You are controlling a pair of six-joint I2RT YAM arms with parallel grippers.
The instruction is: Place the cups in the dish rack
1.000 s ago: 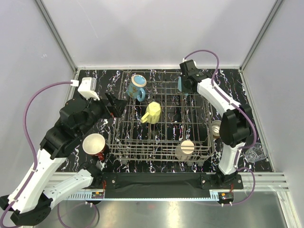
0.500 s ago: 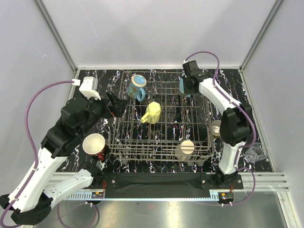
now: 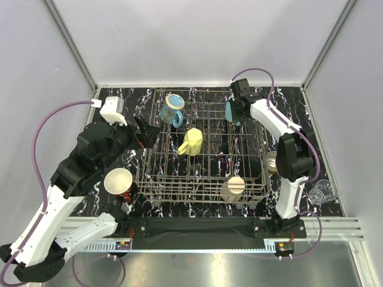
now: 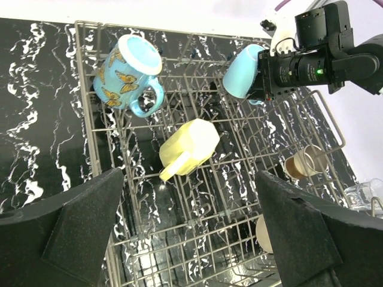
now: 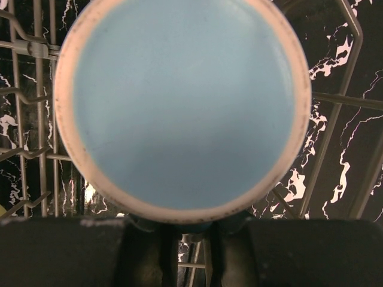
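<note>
The grey wire dish rack point(image 3: 157, 179) fills the table's middle. Inside it lie a blue butterfly mug point(image 3: 172, 109), a yellow-green mug point(image 3: 191, 142) and a cream mug point(image 3: 233, 188). My right gripper point(image 3: 234, 110) is shut on a light blue cup point(image 3: 227, 107) and holds it over the rack's back right corner. The cup's round base fills the right wrist view point(image 5: 182, 101), above the gripper point(image 5: 191, 245). My left gripper point(image 3: 146, 133) is open and empty over the rack's left edge. Its view shows the rack point(image 4: 96, 149) and the yellow-green mug point(image 4: 188, 146) between its fingers point(image 4: 78, 233).
A red mug point(image 3: 119, 182) stands on the table left of the rack, under my left arm. A pale tumbler point(image 3: 272, 161) lies just right of the rack. A small clear glass point(image 3: 320, 192) stands at the front right. White walls close in the table.
My right gripper has moved slightly down with the light blue cup. The left arm has barely moved.
</note>
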